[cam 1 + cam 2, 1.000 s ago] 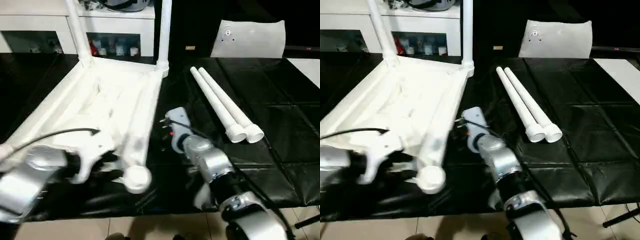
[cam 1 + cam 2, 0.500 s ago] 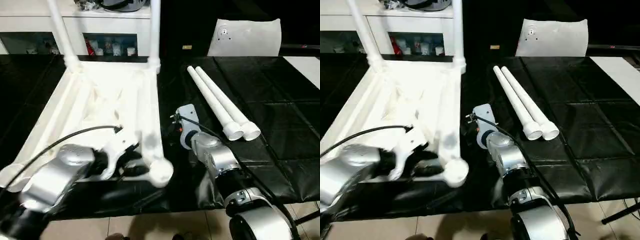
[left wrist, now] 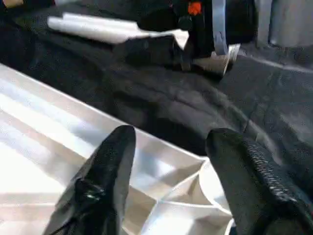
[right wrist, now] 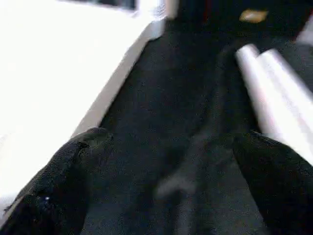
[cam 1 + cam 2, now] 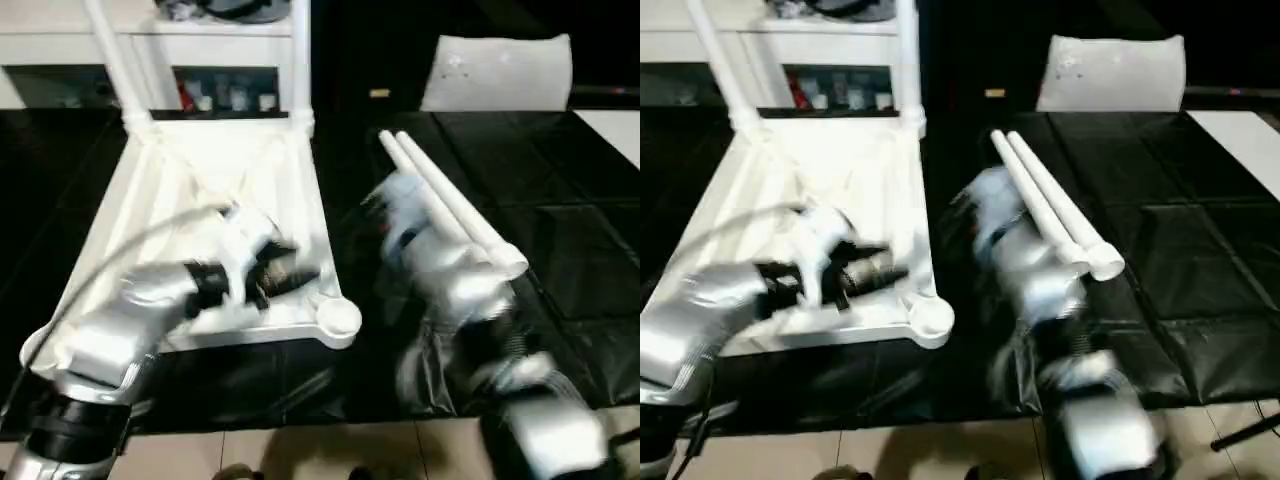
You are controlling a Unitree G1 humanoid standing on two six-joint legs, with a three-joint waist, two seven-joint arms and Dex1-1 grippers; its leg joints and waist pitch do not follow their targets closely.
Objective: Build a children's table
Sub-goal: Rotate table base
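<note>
Right forearm and right gripper (image 5: 395, 200) blurred in the head views; its fingers (image 4: 63, 181) show in the right wrist view, spread wide over bare black mat, nothing between them. Two fitted legs (image 5: 300, 60) run off the top edge, their ends cut off. Left gripper (image 3: 168, 147) partly open over the table top's near right corner, one finger (image 3: 105, 171) above the ribs, the other toward the rim; no grip seen. Open black mat (image 5: 560, 300) to the right and along the near edge. Table top (image 5: 215, 170) lies underside up on the mat's left half, white, ribbed, round socket (image 5: 338, 318) at near right corner. Two loose legs (image 5: 450, 215) lie side by side just right of it.
</note>
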